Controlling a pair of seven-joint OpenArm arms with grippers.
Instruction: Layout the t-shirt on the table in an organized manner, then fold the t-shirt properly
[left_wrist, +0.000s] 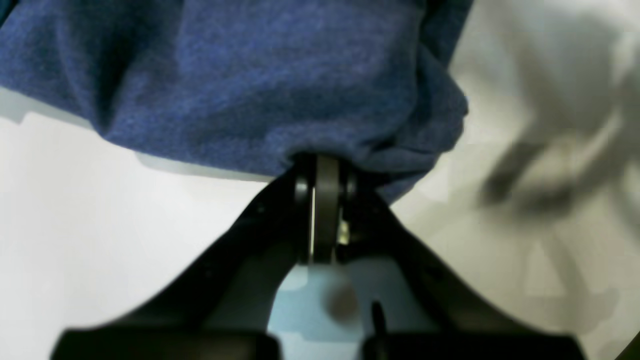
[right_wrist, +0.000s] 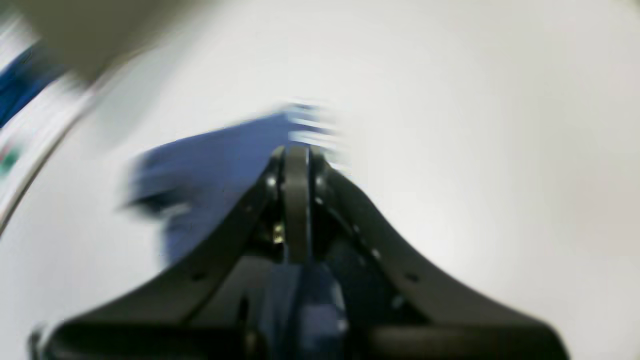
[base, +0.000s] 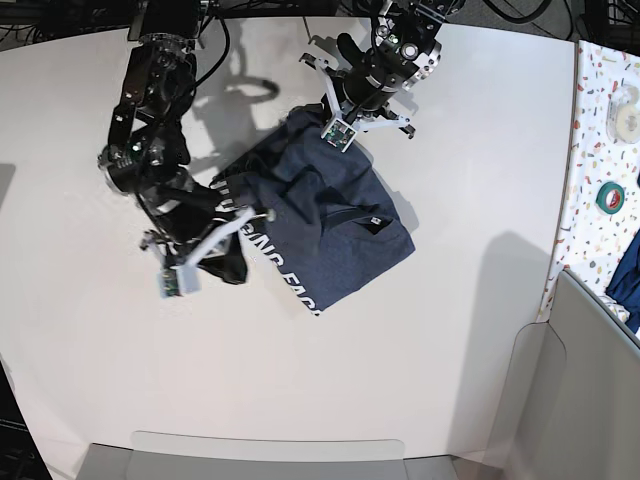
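Clamped on a bunched fold of the t-shirt (left_wrist: 260, 85), the left claw (left_wrist: 322, 165) holds the blue cloth above the white desk (left_wrist: 75, 225). Opposite it, the right claw (right_wrist: 296, 155) is pinched together on nothing. Between them the shirt lies crumpled mid-desk, white lettering showing.

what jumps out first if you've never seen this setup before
The dark blue t-shirt lies bunched near the middle of the big white table, white lettering along its near edge. Both black arms reach over it: the left pincer is shut on a fold at its far edge, and the right pincer is shut and empty at the side.
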